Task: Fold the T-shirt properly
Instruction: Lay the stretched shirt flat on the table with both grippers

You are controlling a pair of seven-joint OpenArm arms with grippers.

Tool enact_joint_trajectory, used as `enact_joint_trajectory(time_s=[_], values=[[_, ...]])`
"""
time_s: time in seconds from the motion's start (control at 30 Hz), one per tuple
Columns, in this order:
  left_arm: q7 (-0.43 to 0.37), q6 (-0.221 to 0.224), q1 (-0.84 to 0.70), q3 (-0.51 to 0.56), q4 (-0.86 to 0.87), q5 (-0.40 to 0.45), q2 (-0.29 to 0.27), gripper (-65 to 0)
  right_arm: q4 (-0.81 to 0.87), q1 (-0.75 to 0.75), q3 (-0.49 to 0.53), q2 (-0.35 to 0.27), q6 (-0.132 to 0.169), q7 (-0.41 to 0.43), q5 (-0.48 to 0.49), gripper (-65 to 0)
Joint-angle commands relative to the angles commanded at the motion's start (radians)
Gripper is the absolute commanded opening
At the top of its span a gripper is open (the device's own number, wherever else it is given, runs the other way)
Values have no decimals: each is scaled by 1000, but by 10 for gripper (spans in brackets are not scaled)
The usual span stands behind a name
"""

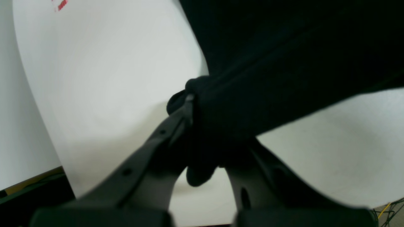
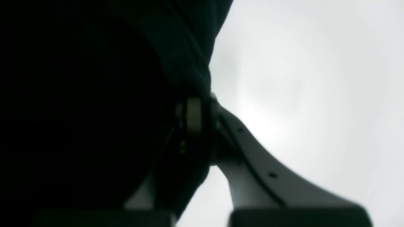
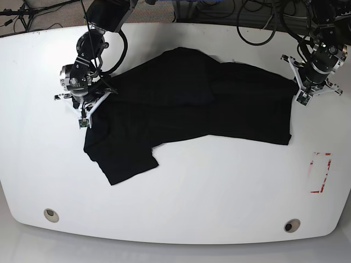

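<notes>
On white table (image 3: 181, 208), rumpled T-shirt (image 3: 192, 109)

The T-shirt (image 3: 192, 104) is matt black cloth, soft and creased, bunched where it is pinched in each gripper. The left gripper (image 1: 202, 126) has smooth, dull grey plastic-looking fingers; the right gripper (image 2: 197, 116) matches. Beneath both, the table (image 3: 219, 186) is smooth white with a faint sheen.
</notes>
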State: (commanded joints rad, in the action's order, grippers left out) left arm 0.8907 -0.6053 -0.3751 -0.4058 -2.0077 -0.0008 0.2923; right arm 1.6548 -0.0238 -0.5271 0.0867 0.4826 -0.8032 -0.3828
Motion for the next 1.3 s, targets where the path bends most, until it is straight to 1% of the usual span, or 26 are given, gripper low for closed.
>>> enact_joint_trajectory(time_s=[0.1,0.13,0.17,0.2,0.27,0.3,0.33,0.37,0.43,0.47,0.5,0.63,0.7,0.8,0.97,1.07,1.1,1.13,1.3], values=[[0,0,-5,-2,0,0,0,-554,0,9,0,0,0,3,8,-650],[0,0,-6,-2,0,0,0,-526,0,11,0,0,0,3,20,-650],[0,0,-12,-3,0,0,-2,-481,0,12,0,0,0,3,38,-650],[0,0,-18,-3,0,0,-2,-460,0,14,0,0,-2,2,46,-650],[0,2,-40,-3,0,0,-2,-344,0,15,0,-2,-3,0,61,-650],[0,2,-44,-3,0,0,-2,-311,0,15,0,-2,-3,0,63,-650],[0,2,-51,-3,0,0,-2,-232,0,15,0,-2,-3,0,64,-650],[0,3,-54,-3,0,0,-2,-185,0,15,0,-2,-3,0,64,-650],[0,3,-66,-5,0,0,-5,-100,0,15,0,-2,-3,0,66,-650],[0,3,-71,-9,0,-2,-5,-85,0,15,0,-2,-3,0,66,-650],[0,3,-74,-17,0,-3,-5,-76,0,17,0,-2,-3,0,66,-650],[0,2,-68,-55,-2,-9,-9,-79,0,17,0,-2,-2,-2,68,-650],[0,0,-48,-72,-3,-11,-26,-79,0,17,0,-2,-2,-2,68,-650],[0,0,6,-106,-5,-12,-43,-78,0,17,0,0,-2,-2,68,-650],[0,-3,155,-187,0,-11,-89,-76,0,17,0,0,-2,2,69,-650],[0,-49,219,-196,0,-9,-104,-76,2,15,2,0,0,2,69,-650],[2,-80,242,-199,3,-9,-106,-76,2,15,3,0,0,2,69,-650],[2,-93,253,-199,9,-9,-106,-76,2,15,3,0,0,2,69,-650],[20,-93,358,-199,110,-6,-109,-76,2,12,3,2,0,2,69,-650]])
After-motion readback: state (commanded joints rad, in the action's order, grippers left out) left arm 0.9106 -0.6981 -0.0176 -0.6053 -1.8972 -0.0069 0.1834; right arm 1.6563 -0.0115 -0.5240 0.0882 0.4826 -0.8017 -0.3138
